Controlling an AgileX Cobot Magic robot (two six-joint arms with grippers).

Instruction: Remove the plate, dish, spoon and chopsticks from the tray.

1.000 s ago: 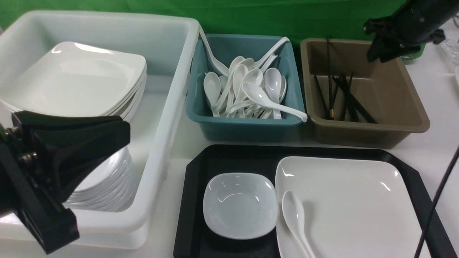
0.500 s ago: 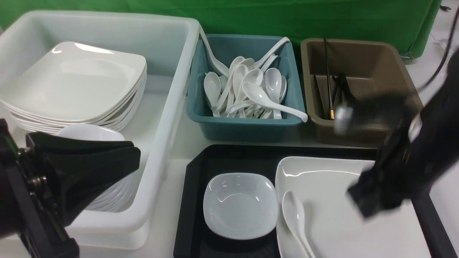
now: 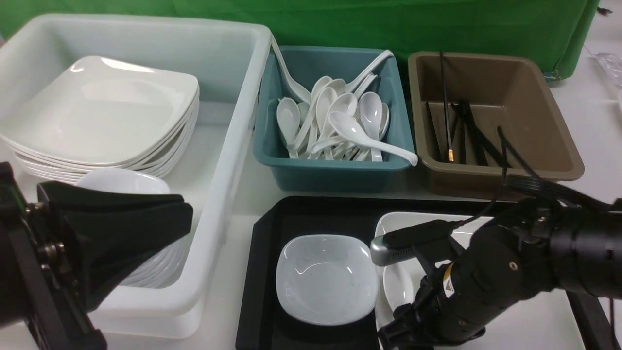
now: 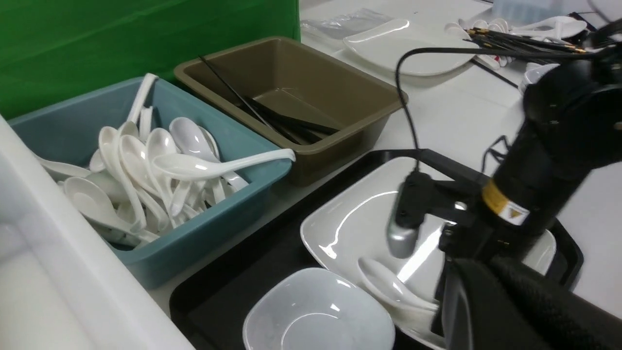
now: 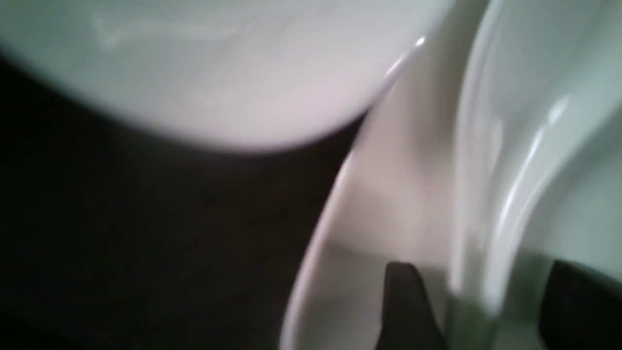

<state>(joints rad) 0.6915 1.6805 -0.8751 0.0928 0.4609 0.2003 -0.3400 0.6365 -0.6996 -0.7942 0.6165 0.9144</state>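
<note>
The right tool (image 5: 488, 296) stands released, low over the black rectangular plastic tray (image 3: 316, 214) and the large white square plate (image 3: 391, 222) beneath it; the white glossy soup spoon (image 5: 505, 160) lies between its tips. Centre on the handle, then close gently.

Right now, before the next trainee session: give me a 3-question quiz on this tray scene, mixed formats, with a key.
1. True or false: the dish and the plate are both on the tray.
2. The chopsticks lie in: A) the tray, B) the dish, C) the brown tub.
3. Fill in: the right gripper is down at the plate with its open fingers either side of the ___.

Key: 1 true; 2 C; 3 spoon.
</note>
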